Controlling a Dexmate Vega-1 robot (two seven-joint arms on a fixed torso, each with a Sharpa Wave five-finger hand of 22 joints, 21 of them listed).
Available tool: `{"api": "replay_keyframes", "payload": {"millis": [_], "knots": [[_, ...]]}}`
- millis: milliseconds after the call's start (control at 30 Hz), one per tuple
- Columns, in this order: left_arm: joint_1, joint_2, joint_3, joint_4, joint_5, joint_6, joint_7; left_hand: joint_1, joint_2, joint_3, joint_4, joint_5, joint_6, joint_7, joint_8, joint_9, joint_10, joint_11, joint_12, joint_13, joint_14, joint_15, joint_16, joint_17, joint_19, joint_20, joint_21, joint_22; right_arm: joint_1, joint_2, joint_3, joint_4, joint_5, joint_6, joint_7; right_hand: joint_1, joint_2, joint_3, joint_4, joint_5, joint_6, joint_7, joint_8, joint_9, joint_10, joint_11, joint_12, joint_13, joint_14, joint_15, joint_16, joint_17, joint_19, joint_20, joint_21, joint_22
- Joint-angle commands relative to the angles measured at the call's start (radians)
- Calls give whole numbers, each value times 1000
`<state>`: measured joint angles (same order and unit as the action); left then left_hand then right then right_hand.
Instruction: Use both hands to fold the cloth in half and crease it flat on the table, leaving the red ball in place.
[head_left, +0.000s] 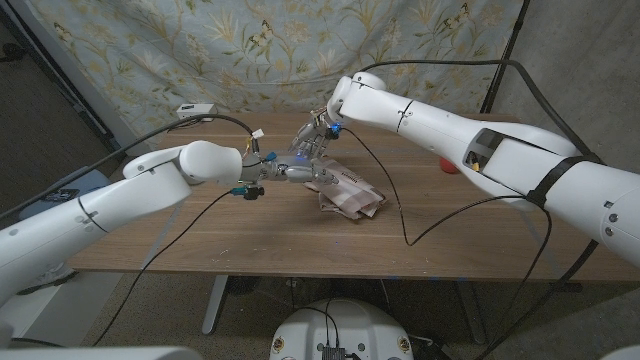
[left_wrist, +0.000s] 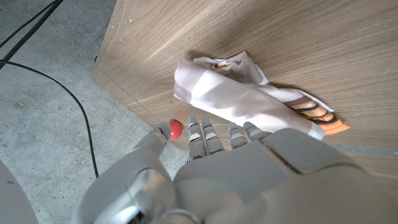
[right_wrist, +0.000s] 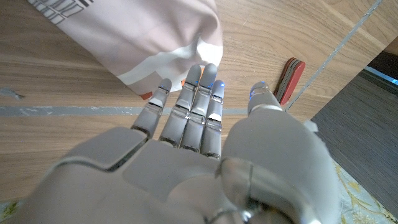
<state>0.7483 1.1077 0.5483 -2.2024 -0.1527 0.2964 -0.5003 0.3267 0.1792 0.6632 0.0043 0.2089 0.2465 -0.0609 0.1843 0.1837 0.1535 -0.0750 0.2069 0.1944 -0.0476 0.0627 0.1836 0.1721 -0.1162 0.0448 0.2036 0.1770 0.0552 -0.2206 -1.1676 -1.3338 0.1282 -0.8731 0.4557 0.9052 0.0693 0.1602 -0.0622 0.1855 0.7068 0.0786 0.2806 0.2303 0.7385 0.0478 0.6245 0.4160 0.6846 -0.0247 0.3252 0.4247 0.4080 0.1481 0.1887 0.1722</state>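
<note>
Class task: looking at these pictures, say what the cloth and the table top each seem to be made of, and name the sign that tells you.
Cloth: looks like thin woven fabric, matt, pale with orange and brown printed stripes; it creases and folds softly. Table: looks like wood or a wood-look laminate, smooth with low sheen; long brown grain lines run across it. Which of the two cannot be told.

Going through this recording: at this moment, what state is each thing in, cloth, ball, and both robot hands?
cloth: bunched in a loose heap on the table, not flat
red ball: on the table, apart from the cloth
left robot hand: fingers extended at the cloth's edge, holding nothing
right robot hand: fingers extended, fingertips at the cloth
</note>
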Motion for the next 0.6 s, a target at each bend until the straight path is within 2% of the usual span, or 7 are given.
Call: {"api": "replay_keyframes", "payload": {"millis": [33, 333, 600], "knots": [[-49, -51, 34, 34, 42, -38, -9, 11, 2, -1, -5, 0, 4, 0, 2, 1, 6, 2, 2, 0, 6, 0, 3, -1, 6, 3, 2, 1, -6, -38, 9, -53, 18, -24, -33, 0, 10, 0, -6, 9, 9, -2, 0, 4, -1, -3, -1, 4, -3, 0, -2, 2, -5, 2, 3, 1], [-113, -137, 115, 127, 104, -50, -49, 13, 2, 0, -7, 1, 0, -1, 1, 1, 6, 2, 2, 0, 9, -2, 3, -1, 7, 2, 2, 1, -42, -83, 39, -115, 32, -33, -81, -4, 20, 0, -7, 8, 19, -12, 0, 5, -2, -8, -3, 2, -9, -6, -2, 4, -8, -2, 3, 2], [-130, -161, 145, 162, 120, -52, -73, 14, 2, 0, -9, 1, 0, -1, 1, 1, 6, 2, 2, 0, 9, -3, 2, -1, 8, 2, 2, 1, -90, -110, 74, -153, 40, -26, -150, -8, 30, 1, -8, 6, 10, -20, -8, 5, -17, -19, -10, -2, -27, -12, -7, 7, -6, -13, 5, 2]]}}
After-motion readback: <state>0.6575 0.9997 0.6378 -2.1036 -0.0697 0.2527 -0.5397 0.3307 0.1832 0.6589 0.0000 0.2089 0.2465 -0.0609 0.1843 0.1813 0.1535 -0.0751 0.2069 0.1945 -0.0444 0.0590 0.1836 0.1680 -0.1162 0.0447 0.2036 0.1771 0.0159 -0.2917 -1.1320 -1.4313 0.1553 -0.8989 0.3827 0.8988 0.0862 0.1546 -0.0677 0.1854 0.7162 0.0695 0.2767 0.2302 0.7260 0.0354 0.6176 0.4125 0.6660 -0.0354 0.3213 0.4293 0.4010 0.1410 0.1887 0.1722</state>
